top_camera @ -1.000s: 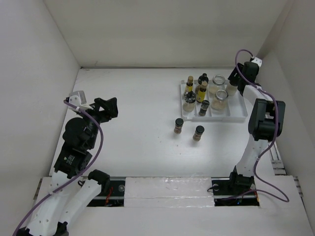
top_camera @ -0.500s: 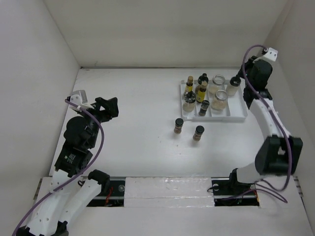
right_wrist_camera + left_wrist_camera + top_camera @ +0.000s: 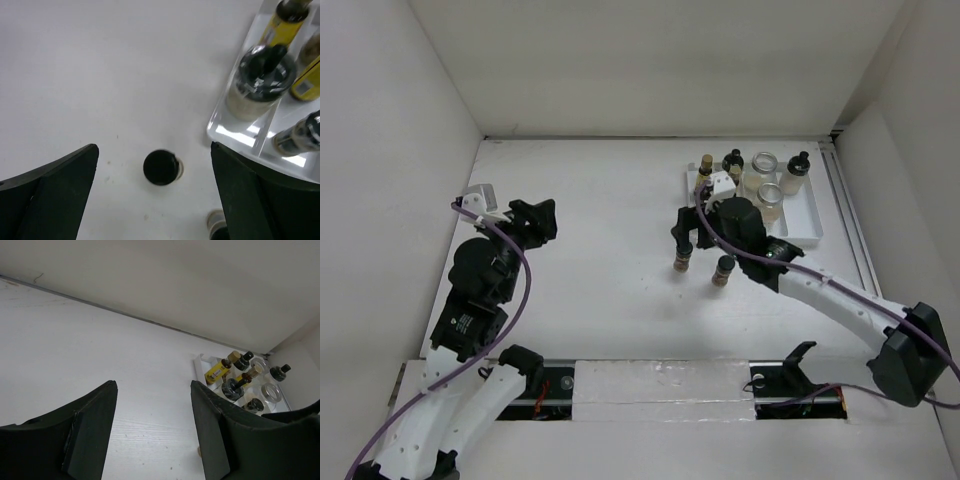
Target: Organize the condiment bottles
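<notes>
Two brown spice jars with black caps stand on the table, one (image 3: 684, 257) left of the other (image 3: 723, 271). My right gripper (image 3: 686, 232) hovers open over the left jar, whose black cap (image 3: 160, 167) shows just below the midpoint of that gripper (image 3: 154, 146), touching neither finger. The other jar (image 3: 216, 222) peeks in at the bottom. The remaining condiment bottles stand in the white tray (image 3: 807, 222): a yellow-oil bottle (image 3: 706, 165) and silver-lidded jars (image 3: 771, 196). My left gripper (image 3: 542, 220) (image 3: 152, 385) is open and empty, far left.
The tray's near-left corner (image 3: 235, 137) lies close to my right finger, with a wide pale-filled jar (image 3: 260, 82) just inside it. White walls enclose the table on three sides. The tray (image 3: 200, 362) shows far off in the left wrist view.
My right arm has swung from the tray's far right side over to the table left of the tray, now above the left spice jar with jaws wide. The left arm has stayed put.
</notes>
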Action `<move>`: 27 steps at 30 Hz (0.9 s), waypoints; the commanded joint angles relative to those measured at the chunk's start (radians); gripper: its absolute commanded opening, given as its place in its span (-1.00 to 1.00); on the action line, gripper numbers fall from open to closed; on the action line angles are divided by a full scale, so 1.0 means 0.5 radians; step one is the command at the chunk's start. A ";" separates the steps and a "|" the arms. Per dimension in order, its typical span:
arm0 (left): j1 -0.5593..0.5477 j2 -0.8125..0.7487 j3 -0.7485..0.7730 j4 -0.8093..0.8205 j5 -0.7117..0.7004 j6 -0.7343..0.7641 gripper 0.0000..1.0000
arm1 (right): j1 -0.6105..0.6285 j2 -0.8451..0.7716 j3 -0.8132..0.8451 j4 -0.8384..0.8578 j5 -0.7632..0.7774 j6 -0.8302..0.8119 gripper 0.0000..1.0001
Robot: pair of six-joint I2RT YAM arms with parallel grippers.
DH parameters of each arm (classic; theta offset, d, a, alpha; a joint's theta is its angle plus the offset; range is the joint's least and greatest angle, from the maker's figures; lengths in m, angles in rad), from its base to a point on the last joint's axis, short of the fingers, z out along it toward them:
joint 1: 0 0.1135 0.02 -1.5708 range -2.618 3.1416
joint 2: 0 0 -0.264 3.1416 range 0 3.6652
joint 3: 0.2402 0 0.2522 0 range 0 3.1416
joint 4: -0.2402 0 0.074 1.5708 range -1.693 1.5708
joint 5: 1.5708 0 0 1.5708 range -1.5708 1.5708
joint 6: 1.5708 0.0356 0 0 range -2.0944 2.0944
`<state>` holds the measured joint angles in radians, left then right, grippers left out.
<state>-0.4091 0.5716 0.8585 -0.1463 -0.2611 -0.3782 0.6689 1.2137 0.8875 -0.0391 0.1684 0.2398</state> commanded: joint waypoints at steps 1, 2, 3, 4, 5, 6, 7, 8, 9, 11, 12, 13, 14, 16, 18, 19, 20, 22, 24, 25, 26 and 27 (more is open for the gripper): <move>0.008 -0.039 0.013 0.093 0.022 0.020 0.11 | 0.092 0.054 0.053 -0.280 0.028 -0.053 0.99; 0.008 -0.039 0.013 0.093 0.022 0.020 0.11 | 0.113 0.088 0.053 -0.302 0.028 -0.053 0.99; 0.008 -0.039 0.013 0.093 0.022 0.020 0.11 | 0.113 0.122 0.053 -0.302 0.028 -0.053 0.99; 0.008 -0.039 0.013 0.093 0.022 0.020 0.11 | 0.113 0.189 0.053 -0.284 0.028 -0.053 0.99; 0.008 -0.039 0.013 0.093 0.022 0.020 0.13 | 0.113 0.256 0.053 -0.263 0.007 -0.053 0.99; 0.008 -0.039 0.013 0.093 0.022 0.020 0.13 | 0.113 0.257 0.053 -0.262 0.007 -0.053 0.99; 0.008 -0.039 0.013 0.093 0.022 0.020 0.13 | 0.113 0.321 0.075 -0.262 0.049 -0.053 0.99; 0.008 -0.018 0.013 0.093 0.022 0.020 0.13 | 0.113 0.352 0.099 -0.244 0.077 -0.053 0.96; 0.008 -0.017 0.013 0.093 0.022 0.020 0.13 | 0.113 0.386 0.100 -0.220 0.096 -0.053 0.96; 0.008 -0.017 0.013 0.075 0.022 0.020 0.13 | 0.113 0.493 0.155 -0.192 0.114 -0.053 0.74; 0.008 -0.039 0.013 0.096 0.022 0.020 0.13 | 0.113 0.527 0.191 -0.192 0.114 -0.071 0.60; 0.008 -0.039 0.013 0.096 0.022 0.020 0.13 | 0.113 0.554 0.210 -0.192 0.132 -0.071 0.50; 0.008 -0.039 0.013 0.096 0.022 0.020 0.13 | 0.113 0.573 0.210 -0.155 0.151 -0.071 0.26; 0.008 -0.039 0.013 0.096 0.022 0.020 0.13 | 0.132 0.573 0.210 -0.097 0.172 -0.071 0.03; 0.008 -0.039 0.013 0.096 0.022 0.020 0.13 | 0.156 0.515 0.228 -0.097 0.227 -0.053 -0.19; 0.008 -0.039 0.013 0.096 0.040 0.020 0.13 | 0.156 0.472 0.228 -0.097 0.304 -0.053 -0.29; 0.008 -0.018 0.013 0.096 0.041 0.020 0.13 | 0.156 0.420 0.228 -0.097 0.335 -0.053 -0.34; 0.008 -0.017 0.013 0.078 0.041 0.020 0.13 | 0.135 0.236 0.256 -0.097 0.402 -0.093 -0.36; 0.008 -0.017 0.013 0.078 0.041 0.020 0.13 | 0.003 0.019 0.317 -0.097 0.507 -0.123 -0.39; 0.008 -0.036 0.013 0.096 0.022 0.020 0.13 | -0.073 -0.049 0.317 -0.097 0.507 -0.124 -0.39; 0.008 -0.036 0.013 0.096 0.022 0.020 0.13 | -0.159 -0.107 0.336 -0.063 0.525 -0.124 -0.39; 0.008 -0.036 0.013 0.096 0.043 0.020 0.13 | -0.363 -0.157 0.336 -0.002 0.525 -0.124 -0.36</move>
<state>-0.4091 0.5606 0.8585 -0.1463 -0.2531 -0.3782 0.6601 1.2610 0.9726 -0.1493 0.3344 0.1940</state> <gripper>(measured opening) 0.567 0.507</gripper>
